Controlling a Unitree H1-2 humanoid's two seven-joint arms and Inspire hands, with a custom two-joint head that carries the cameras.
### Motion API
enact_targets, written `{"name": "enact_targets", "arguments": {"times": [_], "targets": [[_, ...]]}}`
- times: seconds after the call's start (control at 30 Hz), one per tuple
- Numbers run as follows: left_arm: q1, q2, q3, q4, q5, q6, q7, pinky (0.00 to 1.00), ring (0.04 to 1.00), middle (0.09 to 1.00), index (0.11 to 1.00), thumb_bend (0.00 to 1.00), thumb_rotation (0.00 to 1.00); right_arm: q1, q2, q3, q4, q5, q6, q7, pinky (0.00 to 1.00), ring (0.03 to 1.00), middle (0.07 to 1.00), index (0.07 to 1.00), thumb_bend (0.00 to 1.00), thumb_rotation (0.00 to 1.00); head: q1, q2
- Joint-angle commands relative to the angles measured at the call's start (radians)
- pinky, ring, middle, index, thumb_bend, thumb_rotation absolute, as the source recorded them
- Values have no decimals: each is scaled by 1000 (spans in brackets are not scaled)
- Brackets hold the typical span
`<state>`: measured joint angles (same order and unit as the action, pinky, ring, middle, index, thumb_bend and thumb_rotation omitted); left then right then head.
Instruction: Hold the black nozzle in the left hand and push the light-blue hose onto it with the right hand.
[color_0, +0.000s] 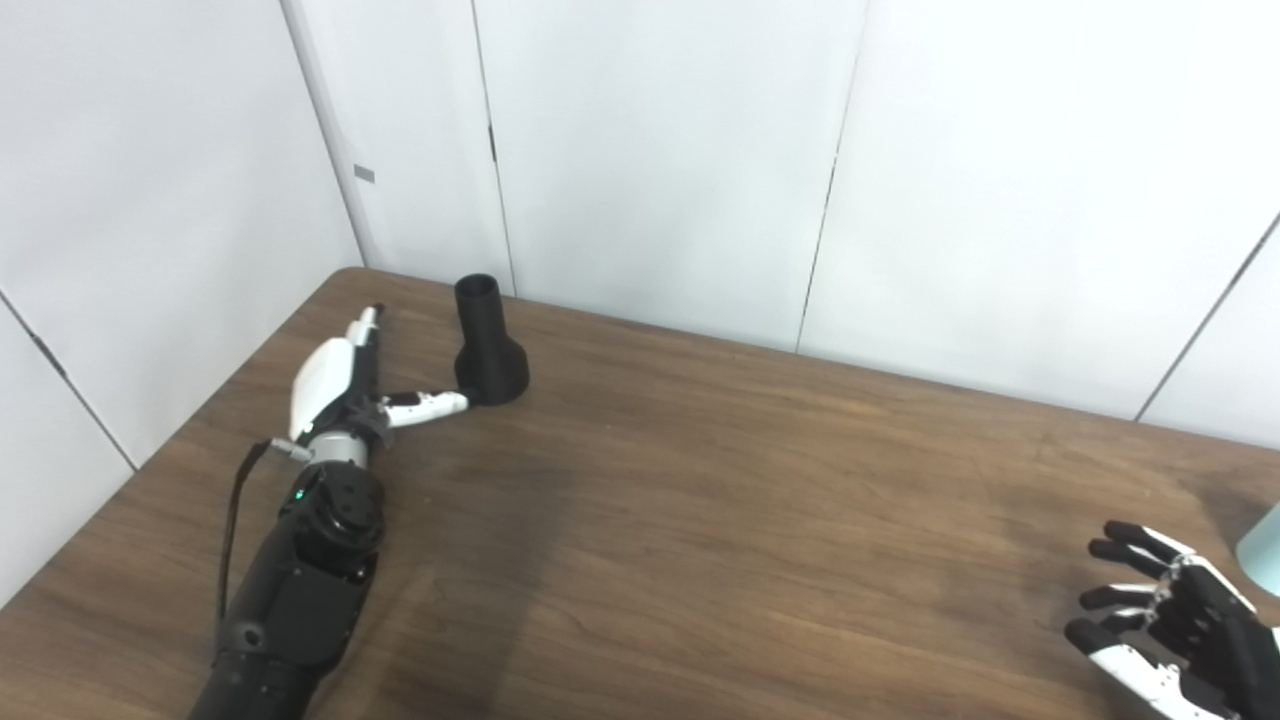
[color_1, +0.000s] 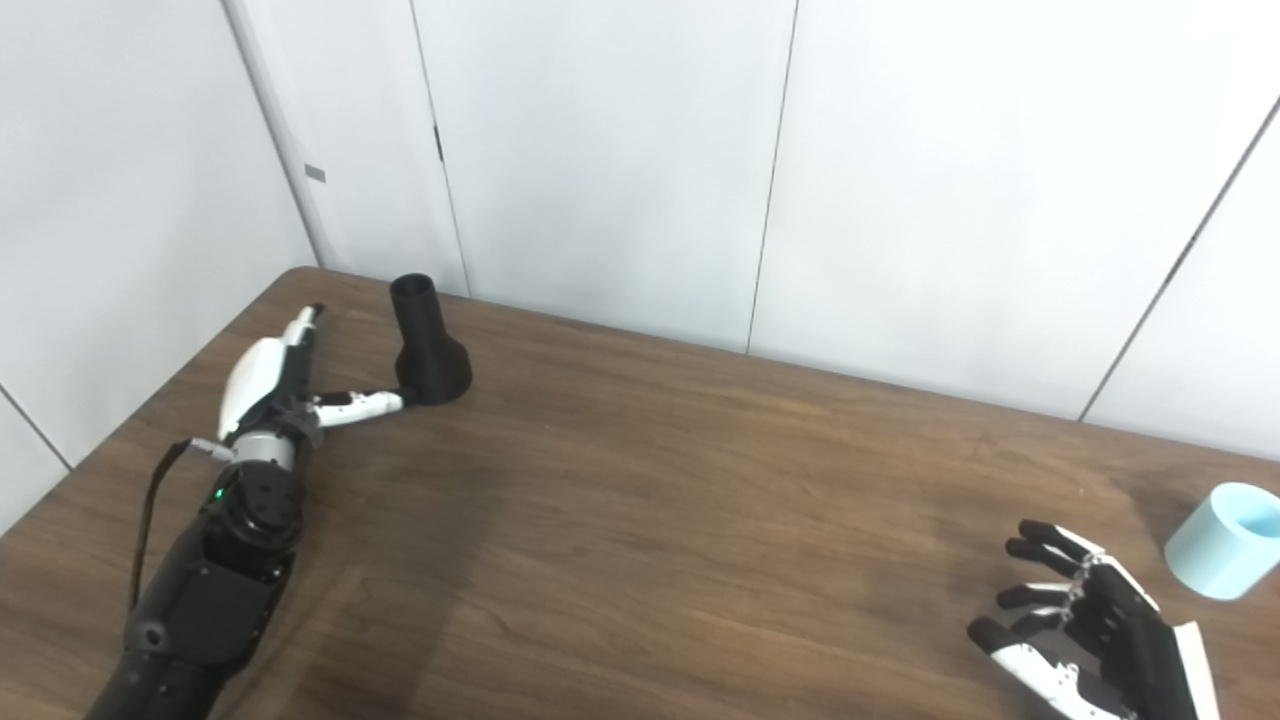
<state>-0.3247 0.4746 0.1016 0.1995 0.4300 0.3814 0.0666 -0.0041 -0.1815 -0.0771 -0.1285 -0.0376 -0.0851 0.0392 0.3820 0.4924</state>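
Black nozzle (color_1: 428, 345) stood upright on the brown table (color_1: 640, 500), near the far left corner, with its wide flared base down on the wood and its narrow round mouth open toward the ceiling. Its long axis was nearly vertical, leaning only a little to the left in both views. Inside the mouth I could see only darkness, so what it held could not be told. The left hand (color_1: 280, 385) lay beside it on the left, with the fingers stretched out straight toward the far edge of the table and the thumb spread wide to the right; the tip of the thumb reached the base of the nozzle and seemed to touch it, but the hand grasped nothing. The light-blue hose (color_1: 1222, 540) was a short tube lying well apart, near the right edge, with its open end turned up and to the right. The right hand (color_1: 1090, 630) was just beside it, with fingers apart, holding nothing.
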Motion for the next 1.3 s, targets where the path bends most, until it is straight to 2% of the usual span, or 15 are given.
{"name": "enact_targets", "arguments": {"times": [0.0, 0.1, 0.23, 0.53, 0.73, 0.87, 1.17, 1.27], "targets": [[-53, 51, -16, -33, -7, -6, -42, 983, 1000, 1000, 1000, 1000, 401, -13, -10, -7, -42, -5, -16, -3, 362, 524, 699, 711, 946, 394, -1, 2], [-66, 71, -46, -18, -8, -23, -82, 912, 992, 983, 980, 1000, 408, -12, -9, -8, -44, -4, -17, -2, 359, 523, 703, 713, 923, 370, -3, 4], [-86, 80, -76, 9, -7, -34, -94, 883, 974, 964, 963, 1000, 382, -9, -5, -10, -53, 7, -10, 0, 360, 519, 696, 709, 939, 371, -6, 7], [-83, 73, -103, 61, -3, -59, -66, 996, 1000, 979, 974, 993, 322, -6, -2, -11, -79, -7, 21, -7, 357, 518, 686, 705, 963, 400, -8, 10], [-95, 70, -123, 114, 29, -51, -40, 1000, 1000, 990, 976, 942, 268, 2, -10, -6, -97, 27, 26, 18, 357, 528, 711, 704, 906, 336, -10, 23], [-100, 67, -129, 155, 24, -79, -24, 991, 1000, 988, 979, 954, 271, 9, -23, -1, -107, 55, 28, 46, 369, 562, 748, 716, 854, 289, -12, 29], [-114, 53, -132, 230, 10, -122, 4, 982, 1000, 979, 974, 961, 270, 17, -23, -1, -130, 49, 48, 48, 375, 570, 762, 746, 802, 231, -19, 32], [-114, 49, -134, 232, 7, -110, -2, 991, 1000, 979, 971, 955, 276, 18, -22, 1, -143, 42, 59, 45, 377, 574, 766, 748, 799, 230, -21, 35]]}}
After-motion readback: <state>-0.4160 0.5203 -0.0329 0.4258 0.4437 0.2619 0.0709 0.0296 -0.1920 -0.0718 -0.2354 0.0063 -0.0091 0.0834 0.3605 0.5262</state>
